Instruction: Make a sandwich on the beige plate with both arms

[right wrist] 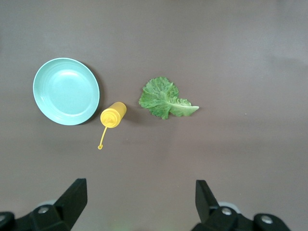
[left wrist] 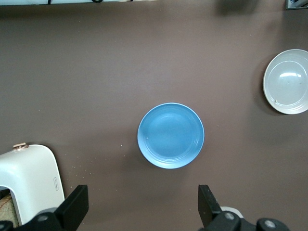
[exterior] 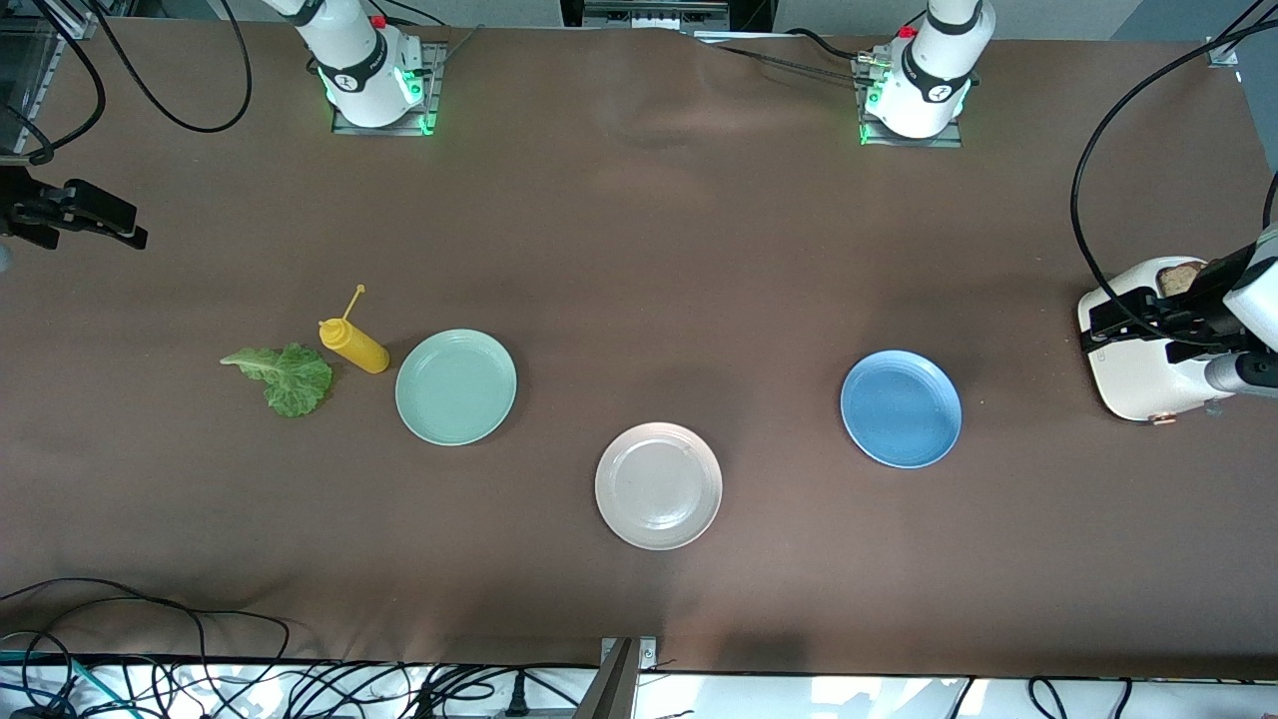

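Note:
The beige plate (exterior: 658, 485) (left wrist: 287, 82) lies bare, nearest the front camera, between a mint-green plate (exterior: 456, 386) (right wrist: 66, 91) and a blue plate (exterior: 901, 408) (left wrist: 171, 135). A green lettuce leaf (exterior: 283, 376) (right wrist: 166, 98) lies on the table toward the right arm's end. A brown bread slice (exterior: 1180, 276) (left wrist: 5, 207) stands in a white toaster (exterior: 1138, 384) (left wrist: 31, 180) at the left arm's end. My left gripper (exterior: 1133, 335) (left wrist: 142, 207) hangs open and holds nothing, up over the toaster. My right gripper (exterior: 90, 228) (right wrist: 139, 202) hangs open and holds nothing, over the table's edge at the right arm's end.
A yellow squeeze bottle (exterior: 352, 346) (right wrist: 112, 116) lies on its side between the lettuce and the mint-green plate. Cables (exterior: 150, 659) run along the table edge nearest the front camera. The brown table (exterior: 639, 250) stretches between the plates and the arm bases.

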